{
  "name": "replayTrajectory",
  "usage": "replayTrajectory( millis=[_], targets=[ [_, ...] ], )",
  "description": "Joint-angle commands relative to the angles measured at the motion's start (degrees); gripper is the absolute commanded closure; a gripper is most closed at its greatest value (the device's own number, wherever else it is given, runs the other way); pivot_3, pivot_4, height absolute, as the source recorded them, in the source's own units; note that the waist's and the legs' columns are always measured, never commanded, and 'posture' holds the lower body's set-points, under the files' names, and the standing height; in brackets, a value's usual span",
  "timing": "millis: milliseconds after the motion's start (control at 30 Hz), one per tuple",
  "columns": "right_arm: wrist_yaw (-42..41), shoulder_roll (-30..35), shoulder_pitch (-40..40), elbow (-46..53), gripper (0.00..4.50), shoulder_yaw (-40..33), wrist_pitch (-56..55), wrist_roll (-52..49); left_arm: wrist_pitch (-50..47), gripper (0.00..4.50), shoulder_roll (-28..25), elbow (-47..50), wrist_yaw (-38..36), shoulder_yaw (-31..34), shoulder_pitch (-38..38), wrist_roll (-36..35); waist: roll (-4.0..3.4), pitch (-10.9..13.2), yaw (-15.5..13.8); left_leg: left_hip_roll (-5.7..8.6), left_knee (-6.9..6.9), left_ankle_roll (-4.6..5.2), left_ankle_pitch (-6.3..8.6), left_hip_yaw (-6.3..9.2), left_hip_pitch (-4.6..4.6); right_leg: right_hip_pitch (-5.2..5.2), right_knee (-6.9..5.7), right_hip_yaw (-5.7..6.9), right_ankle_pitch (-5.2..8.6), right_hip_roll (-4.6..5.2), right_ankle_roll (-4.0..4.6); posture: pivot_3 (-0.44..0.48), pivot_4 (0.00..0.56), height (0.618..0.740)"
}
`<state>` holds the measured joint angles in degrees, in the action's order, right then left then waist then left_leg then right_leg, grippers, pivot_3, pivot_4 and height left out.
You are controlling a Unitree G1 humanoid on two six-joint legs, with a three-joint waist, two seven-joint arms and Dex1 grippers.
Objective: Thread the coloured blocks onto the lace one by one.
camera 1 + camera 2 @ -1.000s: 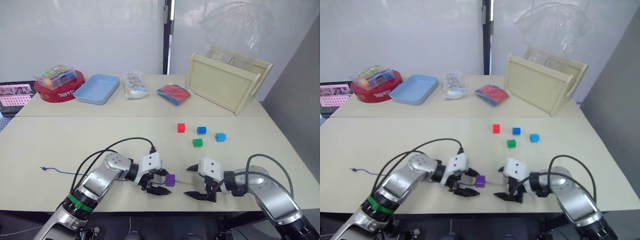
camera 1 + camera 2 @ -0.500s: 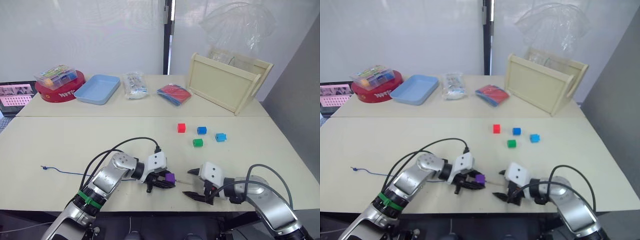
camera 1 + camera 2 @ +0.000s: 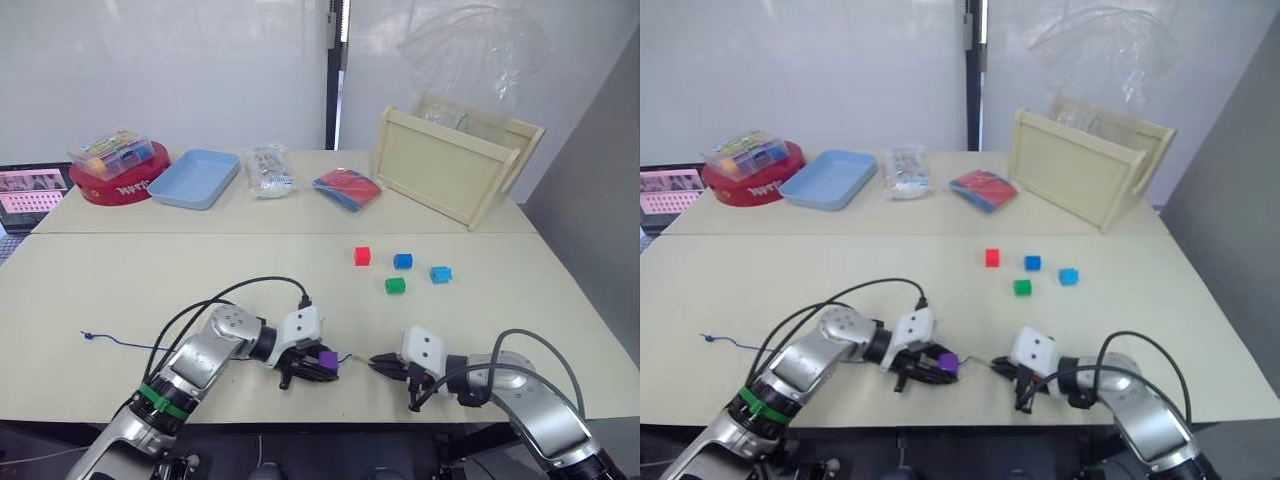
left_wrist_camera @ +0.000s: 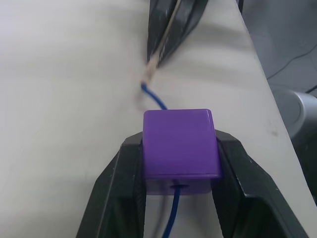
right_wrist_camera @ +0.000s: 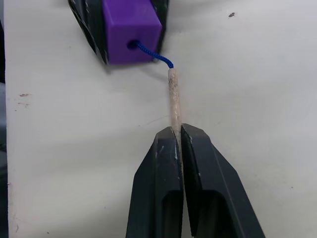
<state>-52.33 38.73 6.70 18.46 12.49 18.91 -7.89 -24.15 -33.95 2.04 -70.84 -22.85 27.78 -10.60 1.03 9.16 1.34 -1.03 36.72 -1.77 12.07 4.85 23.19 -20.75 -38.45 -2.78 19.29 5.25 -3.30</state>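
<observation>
Between your left gripper's (image 4: pixel 179 163) clenched fingers, the purple block (image 4: pixel 181 144) now rides the lace (image 5: pixel 154 53); right gripper (image 5: pixel 178 136) is closing on its pale tip (image 5: pixel 174 99).

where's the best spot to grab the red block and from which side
Probably from above, pinching two opposite flat side faces. The red block is a small cube sitting flat on the table, apart from the blue, green and cyan blocks, so fingers should fit down either side. Its hole can't be made out here.
</observation>
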Motion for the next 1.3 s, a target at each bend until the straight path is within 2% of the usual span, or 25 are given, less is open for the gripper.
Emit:
replayTrajectory(
  millis=[33,167,300,467,633,733,800,933,1000,1133,1233,1300],
  targets=[
    [0.01,0.40,0.84,0.21,4.50,0.12,0.21,0.64,3.28,3.29,-5.52,-2.21,-1.20,3.74,-1.72,1.13,0.00,0.00,0.25,-0.01,-0.01,0.00,0.00,0.00,-0.02,0.00,0.00,0.00,0.00,0.00,0.00,0.000,0.150,0.740],
    [-1.16,0.62,2.73,1.86,4.50,1.26,1.41,0.37,11.18,3.29,-15.59,-10.96,-5.63,8.55,-3.78,1.77,0.00,0.00,1.16,-0.05,-0.08,0.00,0.00,0.00,-0.08,0.00,-0.02,0.00,0.00,-0.04,0.01,0.000,0.150,0.740],
    [-2.61,0.99,4.49,2.85,4.50,1.99,2.31,0.06,18.91,3.29,-22.32,-20.34,-8.47,12.69,-4.72,2.00,-0.02,0.01,1.67,-0.10,-0.37,0.00,0.00,-0.06,-0.32,0.00,-0.06,0.00,0.02,-0.07,0.04,0.000,0.150,0.740],
    [-3.74,1.00,6.57,2.92,4.50,2.81,2.74,-0.06,27.42,3.29,-27.65,-33.16,-9.63,15.02,-4.99,4.45,-0.03,0.02,1.43,-0.09,-0.43,0.00,0.00,-0.08,-0.30,-0.03,-0.04,0.00,0.02,-0.04,0.04,0.000,0.150,0.740],
    [-4.43,0.56,7.72,2.29,4.50,3.44,2.58,0.04,34.04,3.29,-28.20,-38.58,-8.73,16.35,-5.05,5.45,-0.03,0.02,1.44,-0.11,-0.50,0.01,0.00,-0.15,-0.34,-0.11,-0.11,0.00,0.02,-0.04,0.04,0.000,0.150,0.740],
    [-4.80,0.05,8.50,1.57,4.50,4.47,2.40,0.17,34.93,3.29,-25.90,-36.96,-8.05,18.19,-5.05,3.11,-0.04,0.02,1.42,-0.13,-0.49,0.01,0.00,-0.20,-0.32,-0.20,-0.18,0.00,0.02,-0.03,0.04,0.000,0.150,0.740],
    [-5.05,0.03,9.07,1.33,4.50,4.84,2.58,0.20,33.52,2.27,-24.11,-35.21,-6.59,19.65,-3.79,1.76,-0.05,0.03,1.15,-0.12,-0.49,0.00,0.00,-0.20,-0.30,-0.23,-0.27,0.00,0.02,-0.01,0.04,0.000,0.150,0.740],
    [-5.36,0.23,9.51,1.75,4.50,4.58,3.38,-0.32,24.91,0.96,-24.35,-31.07,-9.10,20.12,-1.26,0.64,0.00,0.04,0.61,-0.07,-0.32,0.00,0.00,-0.17,0.05,-0.40,-0.34,0.04,0.02,0.04,0.04,0.000,0.150,0.740],
    [-5.23,0.08,9.81,2.68,4.50,4.60,4.63,-0.75,15.97,0.33,-24.77,-24.68,-11.50,20.22,0.27,-2.52,0.09,0.09,0.59,-0.06,-0.22,0.00,0.00,-0.15,0.10,-0.43,-0.43,0.05,0.02,0.05,0.04,0.000,0.150,0.740],
    [-4.33,-0.57,10.71,5.19,4.50,5.67,8.71,-0.83,-0.21,0.33,-21.79,-8.70,-11.97,19.45,1.86,-10.23,0.19,0.16,0.81,-0.07,-0.18,0.00,0.00,-0.06,0.20,-0.46,-0.46,0.14,0.02,0.04,0.04,0.000,0.150,0.740],
    [-3.38,-0.90,11.53,6.10,4.50,7.05,11.61,0.14,-6.35,0.33,-18.08,1.07,-9.88,17.40,0.61,-13.50,0.19,0.16,1.04,-0.08,-0.18,0.00,0.00,-0.07,0.14,-0.43,-0.47,0.13,0.02,0.04,0.04,0.000,0.150,0.740],
    [-2.37,-1.16,11.73,6.51,4.50,7.97,13.05,0.84,-6.58,0.33,-11.54,6.00,-5.46,13.39,-1.15,-12.63,0.18,0.15,1.17,-0.09,-0.19,0.00,0.00,-0.06,0.14,-0.44,-0.47,0.13,0.02,0.01,0.04,0.000,0.150,0.740]
  ],
)
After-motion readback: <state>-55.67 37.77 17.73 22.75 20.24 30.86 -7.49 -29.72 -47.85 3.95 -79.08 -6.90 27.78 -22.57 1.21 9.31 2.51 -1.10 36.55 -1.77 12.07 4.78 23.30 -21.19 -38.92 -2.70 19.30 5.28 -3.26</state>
